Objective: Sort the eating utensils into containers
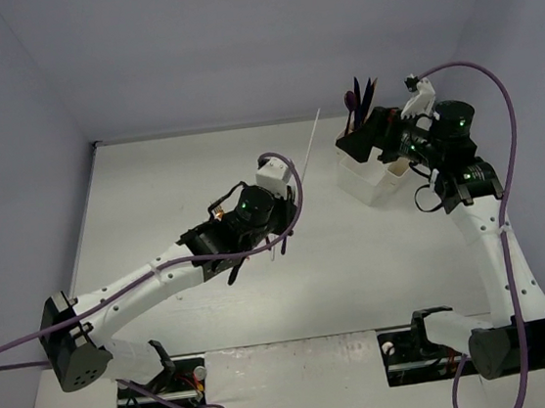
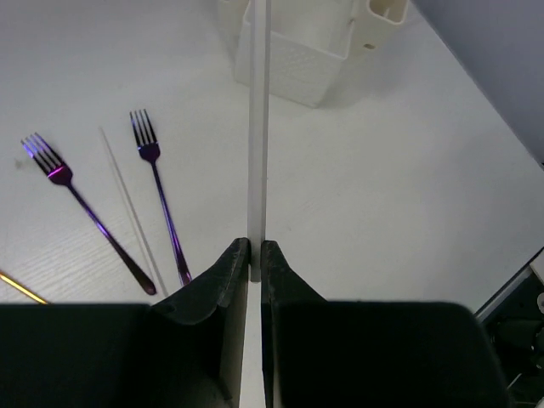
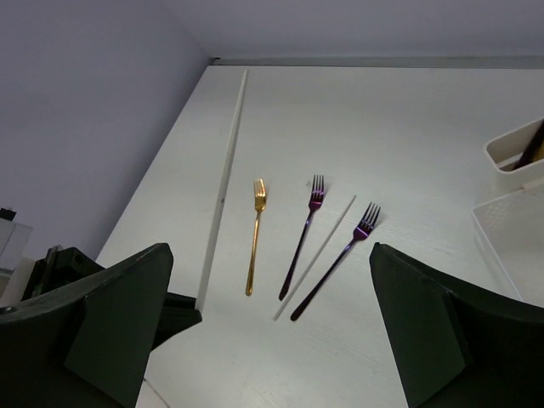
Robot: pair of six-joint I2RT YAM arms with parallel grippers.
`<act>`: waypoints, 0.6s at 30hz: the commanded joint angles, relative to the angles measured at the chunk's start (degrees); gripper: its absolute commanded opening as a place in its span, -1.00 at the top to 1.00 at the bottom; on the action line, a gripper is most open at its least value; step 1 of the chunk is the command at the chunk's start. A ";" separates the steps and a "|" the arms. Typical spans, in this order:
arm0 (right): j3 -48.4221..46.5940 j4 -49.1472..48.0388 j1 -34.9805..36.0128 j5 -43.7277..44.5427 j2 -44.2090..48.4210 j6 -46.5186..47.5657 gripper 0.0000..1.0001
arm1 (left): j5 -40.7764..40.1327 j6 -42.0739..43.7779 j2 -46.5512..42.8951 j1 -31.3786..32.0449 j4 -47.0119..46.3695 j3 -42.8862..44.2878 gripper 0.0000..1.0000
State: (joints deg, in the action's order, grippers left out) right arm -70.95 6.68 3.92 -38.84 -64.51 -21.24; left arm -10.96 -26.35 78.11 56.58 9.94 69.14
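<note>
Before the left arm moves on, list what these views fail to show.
- Clear utensil in the left gripper: far end cut by the left wrist view's top edge; too thin elsewhere to tell its kind.
- Organizer: cropped by both wrist views' edges, partly behind the right arm from above.
- Dark utensils standing in it: lower ends hidden inside.
- Gold fork: missing from the top view, likely under the left arm.

A robotics lab test cell: bare grey walls (image 1: 234, 41) enclose a plain white table (image 1: 181, 175) carrying cabled robot arms (image 1: 144, 283)
</note>
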 commanded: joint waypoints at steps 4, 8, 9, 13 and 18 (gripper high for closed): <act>-5.33 -4.47 1.53 -6.51 -3.59 -1.53 -0.93 | 6.01 6.92 -0.86 1.69 -12.31 3.09 1.00; -6.30 -4.65 2.56 -6.75 -4.81 -1.68 -0.81 | 6.36 7.49 -0.24 2.35 -13.21 4.15 1.00; -6.48 -4.71 2.79 -6.74 -5.04 -1.67 -0.77 | 6.50 7.54 -0.12 2.43 -13.34 4.33 1.00; -6.75 -5.00 3.46 -6.24 -5.87 -1.54 -0.54 | 7.08 7.71 0.45 2.65 -13.64 5.11 1.00; -6.92 -5.27 4.06 -6.60 -6.34 -1.27 0.41 | 7.26 7.89 1.24 2.84 -13.39 5.47 1.00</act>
State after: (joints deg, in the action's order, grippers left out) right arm -74.90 6.43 7.27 -43.58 -70.69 -22.62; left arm -4.49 -19.56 79.41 58.93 1.77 71.04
